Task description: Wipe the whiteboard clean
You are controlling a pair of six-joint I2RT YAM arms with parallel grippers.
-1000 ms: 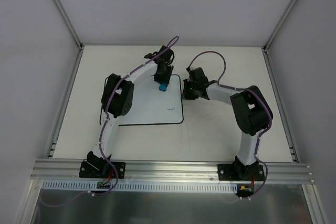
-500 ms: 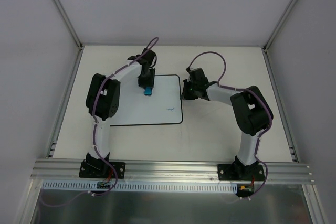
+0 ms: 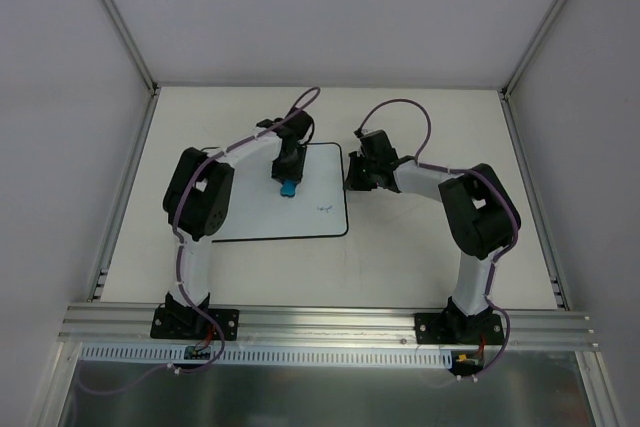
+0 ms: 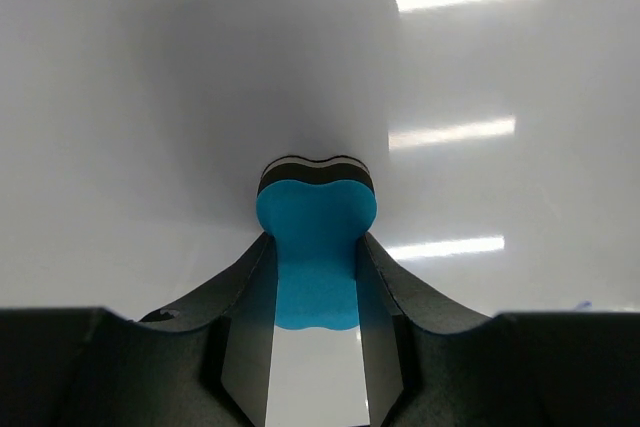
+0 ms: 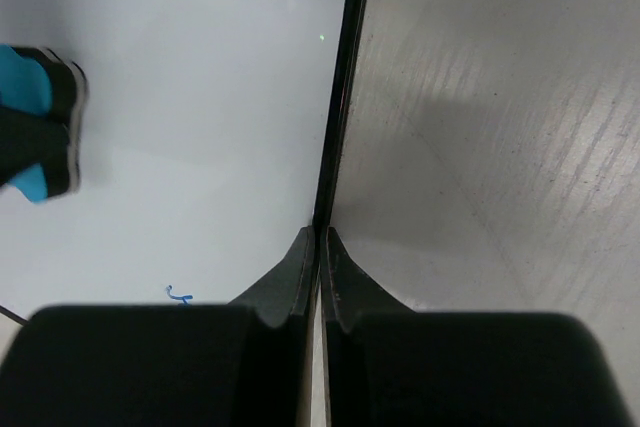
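Observation:
The whiteboard (image 3: 270, 215) lies flat on the table, white with a thin black border. A small blue scribble (image 3: 325, 209) sits near its right edge, and also shows in the right wrist view (image 5: 178, 296). My left gripper (image 3: 288, 178) is shut on the blue eraser (image 3: 288, 188), over the board's upper middle. In the left wrist view the eraser (image 4: 316, 237) sticks out between the fingers, its dark felt face against the glossy whiteboard (image 4: 150, 97). My right gripper (image 3: 352, 180) is shut, its tips (image 5: 319, 233) at the board's black right edge (image 5: 340, 97). The eraser (image 5: 35, 132) shows at far left there.
The cream tabletop (image 3: 430, 247) surrounds the board, with metal frame rails (image 3: 125, 187) along its left and right sides. White walls enclose the back. The arm bases stand on an aluminium rail (image 3: 320, 325) at the near edge.
The left arm swept the eraser leftward across the top of the board, then back toward the near side and slightly right. The right arm has stayed still at the board's edge.

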